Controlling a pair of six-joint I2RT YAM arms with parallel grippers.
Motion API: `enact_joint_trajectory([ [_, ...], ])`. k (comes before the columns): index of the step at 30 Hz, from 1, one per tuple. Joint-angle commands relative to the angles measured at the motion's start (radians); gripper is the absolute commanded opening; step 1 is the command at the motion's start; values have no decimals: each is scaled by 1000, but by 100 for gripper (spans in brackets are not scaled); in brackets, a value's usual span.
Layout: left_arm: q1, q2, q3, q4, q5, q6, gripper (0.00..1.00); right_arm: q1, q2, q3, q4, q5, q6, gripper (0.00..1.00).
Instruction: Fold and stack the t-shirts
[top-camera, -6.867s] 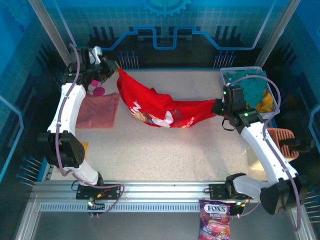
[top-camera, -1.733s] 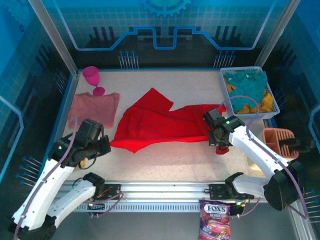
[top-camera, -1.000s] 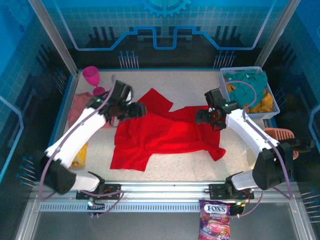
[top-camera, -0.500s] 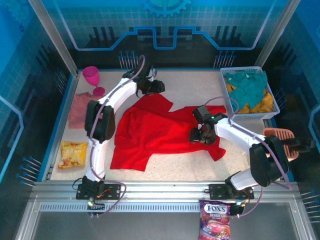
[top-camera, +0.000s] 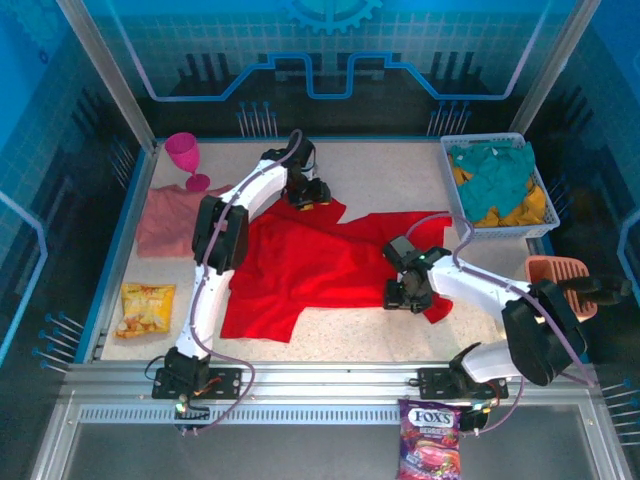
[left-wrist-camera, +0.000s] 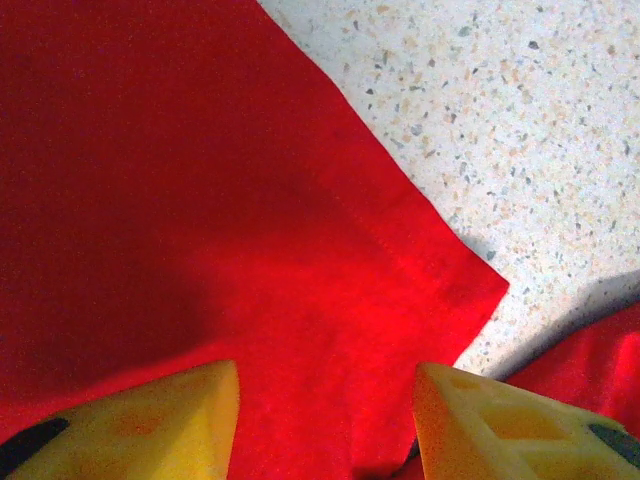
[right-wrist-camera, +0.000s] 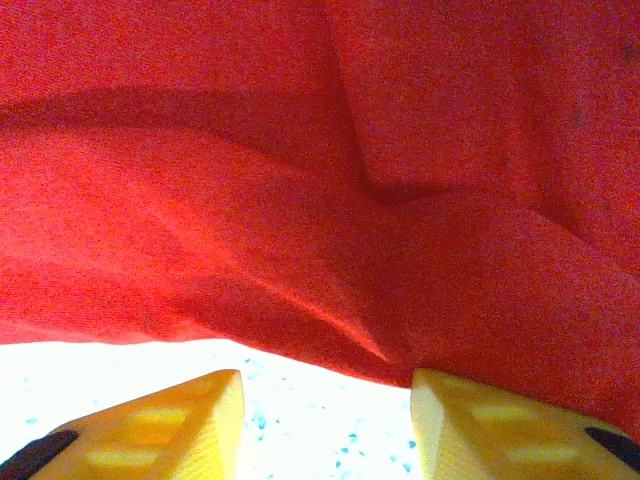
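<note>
The large t-shirt (top-camera: 320, 265) lies in the middle, the smaller t-shirt (top-camera: 172, 220) left of it, the basket (top-camera: 482, 137) rear right.

I'm working in a robot test cell, a lab set-up and no home or shop. A speckled bench (top-camera: 380, 170) is boxed in by blue-lit wall panels (top-camera: 200, 60) printed with a gear emblem (top-camera: 335, 12). Slanted metal posts (top-camera: 105, 65) frame it. A slotted aluminium rail (top-camera: 320, 400) runs along the near edge, with the arm bases (top-camera: 195, 378) bolted there.
</note>
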Motion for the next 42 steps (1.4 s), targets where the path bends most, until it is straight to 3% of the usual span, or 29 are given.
enact_joint_trajectory([
  [1,11,83,91,-70,15,-36,50,13,-36,-38,-55,25,59,48],
  [6,67,244,359,-205,12,-55,49,14,-81,-72,-84,43,86,48],
  [12,146,312,448,-174,12,-116,44,10,-139,-52,-118,55,92,48],
  [16,205,270,406,-70,22,-182,46,-1,-186,-33,-148,80,89,49],
  [24,262,167,435,142,79,-248,43,-62,-217,91,-96,178,37,73],
  [28,235,59,337,168,117,-199,50,-155,-159,178,-10,184,-40,80],
  [31,222,17,265,116,54,-145,53,-222,-68,261,42,190,-86,81],
  [36,217,61,293,-90,-89,-3,60,-288,98,405,25,193,-149,81],
  [42,214,72,263,-196,-282,136,66,-375,217,490,-1,181,-177,87],
])
